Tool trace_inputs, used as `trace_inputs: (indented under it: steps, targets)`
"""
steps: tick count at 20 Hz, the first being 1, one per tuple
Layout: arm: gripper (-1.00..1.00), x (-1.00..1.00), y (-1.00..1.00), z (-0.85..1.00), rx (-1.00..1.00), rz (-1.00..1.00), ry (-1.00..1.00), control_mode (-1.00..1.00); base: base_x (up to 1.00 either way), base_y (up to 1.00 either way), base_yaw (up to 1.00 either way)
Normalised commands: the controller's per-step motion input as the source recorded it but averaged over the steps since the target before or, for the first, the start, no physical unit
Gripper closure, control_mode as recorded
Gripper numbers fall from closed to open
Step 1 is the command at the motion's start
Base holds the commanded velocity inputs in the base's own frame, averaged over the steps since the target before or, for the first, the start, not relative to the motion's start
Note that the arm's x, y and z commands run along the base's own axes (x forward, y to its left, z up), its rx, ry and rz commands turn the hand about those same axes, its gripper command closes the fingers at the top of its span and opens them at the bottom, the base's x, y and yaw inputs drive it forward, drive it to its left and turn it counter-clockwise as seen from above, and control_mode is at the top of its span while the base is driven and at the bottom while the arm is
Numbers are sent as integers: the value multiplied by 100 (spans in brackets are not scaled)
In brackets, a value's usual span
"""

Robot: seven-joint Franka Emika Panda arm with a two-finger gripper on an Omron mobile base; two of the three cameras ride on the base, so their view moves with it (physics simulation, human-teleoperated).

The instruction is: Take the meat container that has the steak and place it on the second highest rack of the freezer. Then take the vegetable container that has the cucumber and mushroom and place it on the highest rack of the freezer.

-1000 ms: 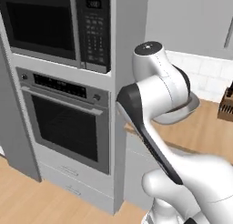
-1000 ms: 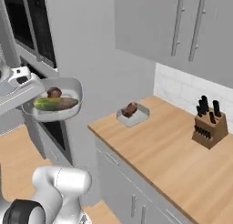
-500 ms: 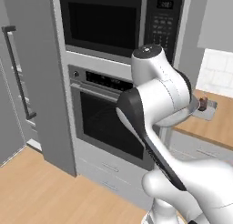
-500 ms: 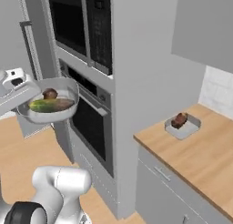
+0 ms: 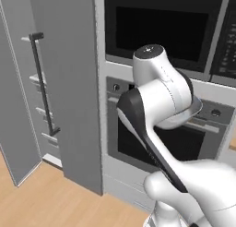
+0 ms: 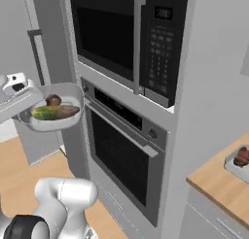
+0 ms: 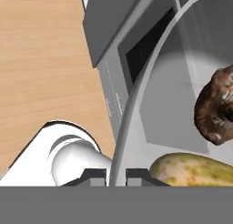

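My gripper is shut on the rim of the vegetable container, a pale round bowl held level in the air at the left of the right base view. Inside it lie the green cucumber and the brown mushroom; the hand view shows the same cucumber and mushroom close up. The meat container with the steak sits on the wooden counter at the far right. The freezer stands open at the left, with rack edges showing behind a dark handle.
A built-in microwave sits above a wall oven straight ahead in a tall grey cabinet. The freezer's open door juts out at the far left. Wooden floor lies below.
The whole picture has shifted right as the base turned left: the counter slid to the right edge and the open freezer came into view. The bowl stays in my shut gripper.
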Motion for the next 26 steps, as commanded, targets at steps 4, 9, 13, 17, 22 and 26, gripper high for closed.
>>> trace_inputs:
  steps: [4,9,13,17,22,26]
  targets:
    - [100,0,0,0,0,0,0,100,0,80,-24]
    - [100,0,0,0,0,0,0,100,6,84,-31]
    - [100,0,0,0,0,0,0,100,0,100,-35]
    - [100,0,0,0,0,0,0,100,0,99,-32]
    - [100,0,0,0,0,0,0,100,0,100,-29]
    - [100,0,0,0,0,0,0,100,3,88,-30]
